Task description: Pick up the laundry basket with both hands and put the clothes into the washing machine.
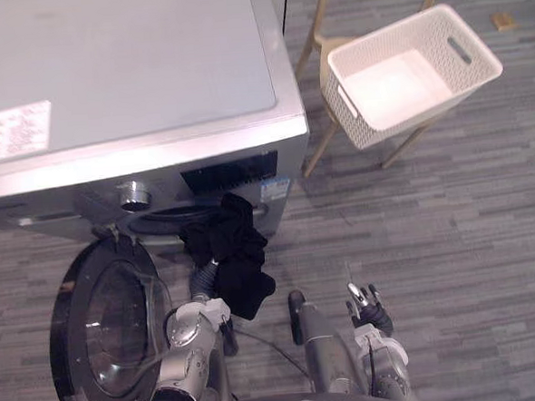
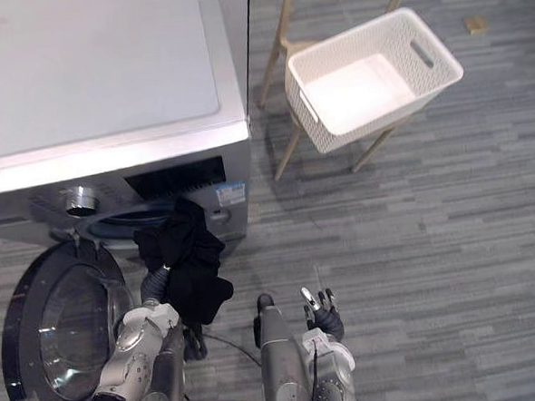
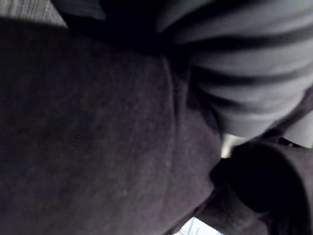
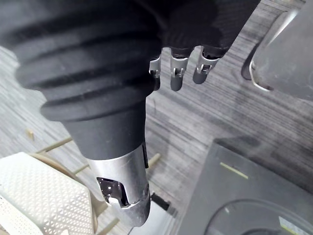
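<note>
The black garment (image 1: 230, 248) dangles at the washing machine (image 1: 132, 72) drum mouth, draped over the left hand (image 1: 202, 282), which grips it. The right hand (image 1: 370, 311) hangs loose-fingered and empty, and the basket (image 1: 477, 65) sits emptied well aside. If it is released too early, the cloth would likely slide to the floor.

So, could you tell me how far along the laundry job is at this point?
Done: the white basket sits empty on a wooden chair, and the washing machine door is open. In hand: a black garment hangs over the left robot hand at the drum opening, mostly outside it. The right robot hand is low, open, empty. Left: getting the garment fully inside.
</note>
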You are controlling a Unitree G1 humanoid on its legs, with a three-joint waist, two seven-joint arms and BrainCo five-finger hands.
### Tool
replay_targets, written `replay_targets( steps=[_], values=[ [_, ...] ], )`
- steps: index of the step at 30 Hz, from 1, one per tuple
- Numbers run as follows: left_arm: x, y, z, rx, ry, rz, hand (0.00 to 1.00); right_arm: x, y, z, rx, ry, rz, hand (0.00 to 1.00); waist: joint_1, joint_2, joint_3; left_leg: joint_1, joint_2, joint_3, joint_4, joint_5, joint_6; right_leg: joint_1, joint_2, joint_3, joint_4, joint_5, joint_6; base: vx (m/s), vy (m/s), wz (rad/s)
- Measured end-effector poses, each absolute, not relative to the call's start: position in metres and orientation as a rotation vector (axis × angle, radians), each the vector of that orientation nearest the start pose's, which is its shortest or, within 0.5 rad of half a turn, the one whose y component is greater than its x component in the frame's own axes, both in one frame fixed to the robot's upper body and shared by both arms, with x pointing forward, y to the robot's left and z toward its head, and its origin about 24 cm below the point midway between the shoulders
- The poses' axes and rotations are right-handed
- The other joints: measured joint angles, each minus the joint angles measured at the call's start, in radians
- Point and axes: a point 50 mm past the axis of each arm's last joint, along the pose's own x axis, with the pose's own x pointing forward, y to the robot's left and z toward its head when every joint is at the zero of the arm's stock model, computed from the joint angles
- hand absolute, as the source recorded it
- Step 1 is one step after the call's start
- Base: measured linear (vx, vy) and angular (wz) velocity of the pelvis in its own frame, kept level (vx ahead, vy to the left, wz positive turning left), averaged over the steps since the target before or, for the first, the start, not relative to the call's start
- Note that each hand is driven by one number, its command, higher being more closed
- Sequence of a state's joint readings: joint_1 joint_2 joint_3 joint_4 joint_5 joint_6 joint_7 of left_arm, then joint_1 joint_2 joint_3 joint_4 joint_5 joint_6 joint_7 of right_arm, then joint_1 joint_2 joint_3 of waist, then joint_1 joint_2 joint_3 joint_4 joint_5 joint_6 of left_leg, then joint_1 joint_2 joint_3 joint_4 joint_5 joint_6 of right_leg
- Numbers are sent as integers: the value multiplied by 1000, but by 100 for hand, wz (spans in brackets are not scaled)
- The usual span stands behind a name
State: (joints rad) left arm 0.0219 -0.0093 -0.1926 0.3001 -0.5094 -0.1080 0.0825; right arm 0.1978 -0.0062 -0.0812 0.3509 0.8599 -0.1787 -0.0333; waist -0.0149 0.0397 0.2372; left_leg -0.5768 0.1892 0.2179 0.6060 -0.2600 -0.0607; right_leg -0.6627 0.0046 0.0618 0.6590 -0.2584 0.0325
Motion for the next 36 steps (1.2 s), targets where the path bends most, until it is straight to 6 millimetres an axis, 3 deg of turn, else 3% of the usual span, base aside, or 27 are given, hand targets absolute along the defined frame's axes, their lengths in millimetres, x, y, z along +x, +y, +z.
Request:
replay_targets(
  steps=[4,7,9,13,17,22,26,32,36],
  values=[
    [259,113,-4,-500,193,47,100,192,-194,-54,820,223,-456,0,6,-4,47,-161,37,-35,200,-68,-2,-149,10,-18,185,-60,-15,-32,-42,6],
    [288,124,23,-530,98,109,100,203,-192,-45,861,176,-463,0,7,-7,101,-240,70,-46,303,-108,-4,-224,31,-18,269,-88,-16,-2,-30,-15],
    [310,137,44,-538,26,173,100,206,-189,-40,890,147,-459,0,5,-17,139,-264,101,-28,342,-131,-4,-254,55,-5,291,-89,-14,-8,1,-34],
    [336,169,77,-583,-72,293,100,206,-186,-40,901,140,-462,0,-9,-42,156,-301,149,2,393,-167,-5,-304,99,26,305,-87,-11,-23,28,-45],
    [362,207,130,-703,-220,410,100,203,-182,-41,904,137,-465,0,-24,-65,185,-362,188,4,432,-184,-5,-359,133,34,304,-75,-8,-7,29,-25],
    [370,248,197,-865,-438,477,100,199,-183,-44,923,146,-480,0,-21,-81,220,-385,226,25,438,-184,-4,-372,156,35,273,-62,-4,41,38,-15],
    [365,271,239,-947,-589,493,100,198,-183,-45,935,151,-486,0,-20,-81,221,-393,240,34,423,-184,-5,-372,168,34,237,-48,-5,65,43,-13],
    [359,301,268,-1042,-690,526,100,194,-185,-48,955,155,-501,0,-13,-95,244,-410,265,56,419,-183,-5,-383,185,34,204,-31,-5,74,44,-11],
    [359,299,293,-1029,-736,483,100,193,-187,-50,951,161,-504,0,1,-95,269,-420,272,56,418,-183,-5,-386,190,31,193,-24,-5,55,32,-3]
  ],
)
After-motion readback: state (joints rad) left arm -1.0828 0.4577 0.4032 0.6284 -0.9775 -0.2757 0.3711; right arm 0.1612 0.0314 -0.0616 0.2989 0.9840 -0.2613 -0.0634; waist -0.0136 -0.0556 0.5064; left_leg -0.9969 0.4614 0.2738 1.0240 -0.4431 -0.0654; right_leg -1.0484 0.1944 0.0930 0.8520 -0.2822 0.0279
